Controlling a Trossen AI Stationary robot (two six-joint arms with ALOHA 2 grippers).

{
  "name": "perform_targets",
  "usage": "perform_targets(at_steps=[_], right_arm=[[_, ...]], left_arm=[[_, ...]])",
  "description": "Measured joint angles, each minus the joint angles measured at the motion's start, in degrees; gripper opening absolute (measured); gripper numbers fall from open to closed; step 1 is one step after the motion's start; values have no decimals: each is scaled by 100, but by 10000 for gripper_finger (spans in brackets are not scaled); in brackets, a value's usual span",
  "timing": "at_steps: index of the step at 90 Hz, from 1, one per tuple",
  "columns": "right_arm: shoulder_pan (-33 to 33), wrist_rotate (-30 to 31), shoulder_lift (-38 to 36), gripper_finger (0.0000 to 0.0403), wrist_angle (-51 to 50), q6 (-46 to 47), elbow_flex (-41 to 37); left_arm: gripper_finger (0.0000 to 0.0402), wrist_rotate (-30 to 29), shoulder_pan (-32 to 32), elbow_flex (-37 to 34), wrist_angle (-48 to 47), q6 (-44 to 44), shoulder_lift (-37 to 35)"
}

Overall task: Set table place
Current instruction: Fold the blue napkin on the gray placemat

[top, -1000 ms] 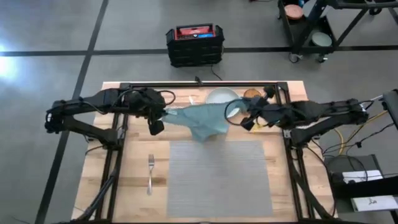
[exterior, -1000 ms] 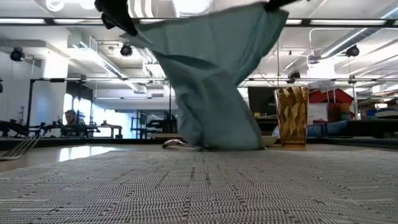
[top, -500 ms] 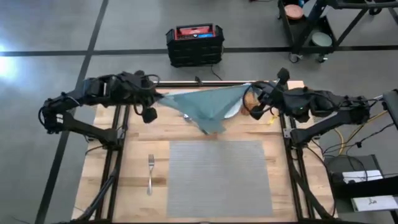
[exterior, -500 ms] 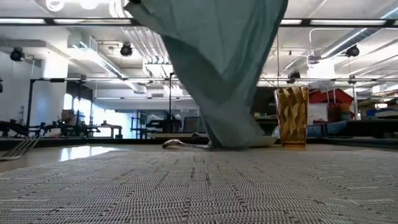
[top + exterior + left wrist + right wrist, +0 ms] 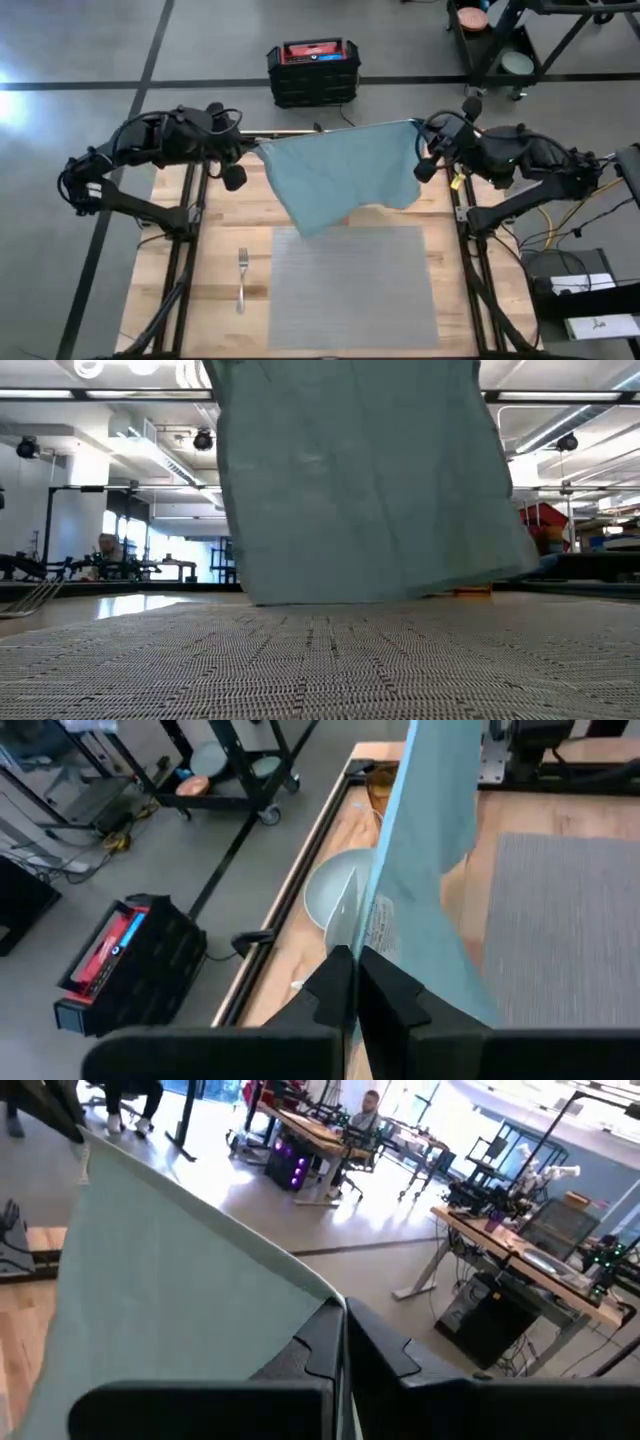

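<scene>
The teal napkin (image 5: 340, 178) hangs spread out as a sheet above the table's far half, stretched between my two grippers. My left gripper (image 5: 258, 152) is shut on its upper left corner and my right gripper (image 5: 420, 135) on its upper right corner. In the low view the napkin (image 5: 360, 480) fills the middle, and its lower edge hangs close to the table. The grey placemat (image 5: 352, 285) lies flat on the near half of the table (image 5: 215, 215). A silver fork (image 5: 242, 278) lies to its left. The pale plate (image 5: 335, 898) sits behind the napkin. My left gripper pinches the napkin's top edge at its left corner (image 5: 372, 935) between its two shut fingers. The cloth hangs down from the fingers and runs taut toward the other gripper. My right gripper pinches the napkin's top edge at its right corner (image 5: 322, 1302) between its two shut fingers. The cloth stretches away from the fingers as a flat sheet, taut along the top edge.
An amber glass (image 5: 470, 591) stands behind the napkin at the far right, only its base showing. A black crate (image 5: 313, 70) stands on the floor beyond the table's far edge. The black metal frame (image 5: 190, 260) runs along both table sides. A person (image 5: 372, 1102) sits in the room beyond.
Both grippers have risen, moved toward the far edge and drawn apart, the left going left and the right going right. The napkin, bunched and drooping a second ago, has been drawn taut along its top and spread into a flat hanging sheet.
</scene>
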Motion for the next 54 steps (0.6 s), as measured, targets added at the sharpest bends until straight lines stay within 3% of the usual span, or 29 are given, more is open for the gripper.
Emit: perform_targets(at_steps=[28, 54], right_arm=[[0, 20, 0, 0, -95, -19, 2], [-183, 342, -4, 0, 150, -452, 2]], left_arm=[[0, -9, 9, 345, -41, 269, 47], [0, -9, 13, 1221, -211, 596, 477]])
